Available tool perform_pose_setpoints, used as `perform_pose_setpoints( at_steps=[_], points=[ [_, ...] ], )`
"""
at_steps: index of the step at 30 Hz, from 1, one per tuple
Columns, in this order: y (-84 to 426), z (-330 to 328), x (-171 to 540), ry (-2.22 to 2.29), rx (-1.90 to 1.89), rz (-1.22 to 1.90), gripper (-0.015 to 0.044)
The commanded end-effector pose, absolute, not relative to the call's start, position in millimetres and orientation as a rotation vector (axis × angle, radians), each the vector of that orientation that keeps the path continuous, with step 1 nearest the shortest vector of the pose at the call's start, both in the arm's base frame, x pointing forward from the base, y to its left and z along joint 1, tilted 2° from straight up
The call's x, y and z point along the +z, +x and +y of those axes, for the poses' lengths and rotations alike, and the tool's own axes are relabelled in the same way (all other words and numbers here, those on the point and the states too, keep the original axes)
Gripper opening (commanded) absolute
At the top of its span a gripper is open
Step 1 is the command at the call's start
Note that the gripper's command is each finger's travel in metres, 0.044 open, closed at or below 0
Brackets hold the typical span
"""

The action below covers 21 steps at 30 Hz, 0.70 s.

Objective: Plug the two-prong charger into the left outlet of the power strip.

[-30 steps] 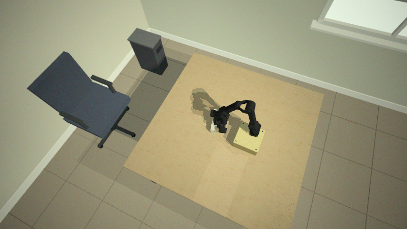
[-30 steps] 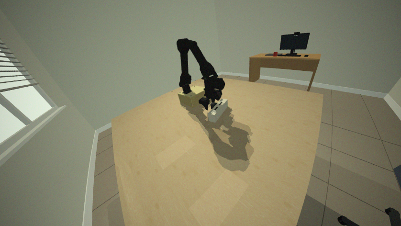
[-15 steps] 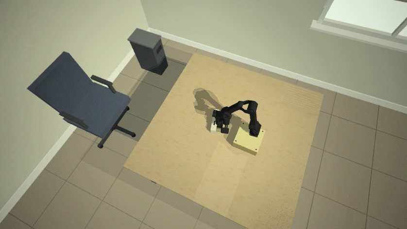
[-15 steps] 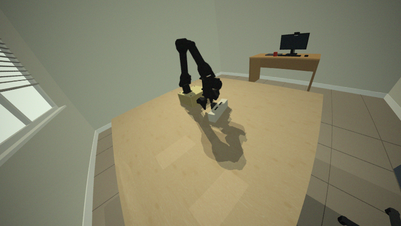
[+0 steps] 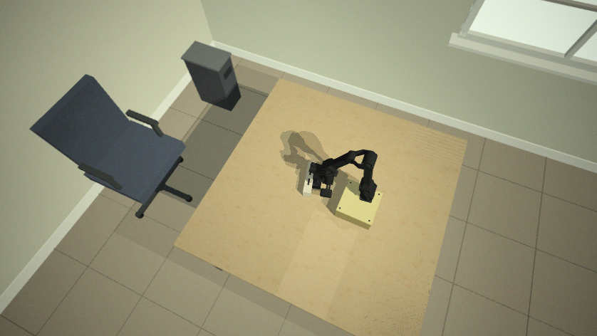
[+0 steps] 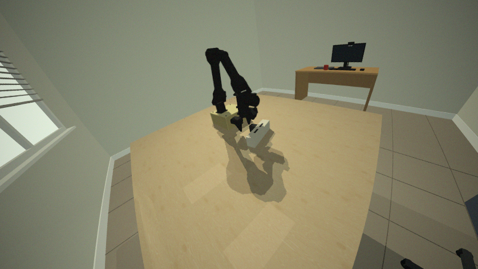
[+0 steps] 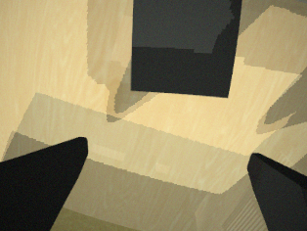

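A tiled room with pale green walls holds a broad wooden table (image 6: 300, 187). Far right stands a desk (image 6: 336, 78) with a monitor (image 6: 348, 53). Mid-table, the black arm (image 6: 230, 80) bends from its yellow base (image 6: 223, 119), gripper (image 6: 246, 126) spread wide and empty, just beside the white power strip (image 6: 258, 133). A dark charger (image 7: 185, 33) lies on the wood before the fingers.

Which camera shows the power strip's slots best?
The exterior view: the white power strip lies side-on with two dark slots visible on top. In the top view it is mostly in sight, just left of the open claw. The wrist view shows none of it.
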<state>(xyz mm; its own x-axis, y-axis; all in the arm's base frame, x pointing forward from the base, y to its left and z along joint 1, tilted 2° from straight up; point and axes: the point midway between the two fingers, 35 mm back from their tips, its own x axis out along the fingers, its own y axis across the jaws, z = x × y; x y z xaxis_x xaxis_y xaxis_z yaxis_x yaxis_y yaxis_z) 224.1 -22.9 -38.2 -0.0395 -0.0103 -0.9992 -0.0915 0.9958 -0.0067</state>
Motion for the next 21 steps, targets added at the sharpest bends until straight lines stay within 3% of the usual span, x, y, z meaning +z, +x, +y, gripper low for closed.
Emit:
perform_pose_setpoints(
  at_steps=[1,10,21],
  points=[
    [233.5,-22.5,-15.8,-0.049,0.012,1.454,0.044],
    [242.9,-20.9,35.5,0.055,-0.087,1.059,0.044],
    [243.0,-20.8,36.5,0.057,-0.088,1.051,0.044]
  ],
)
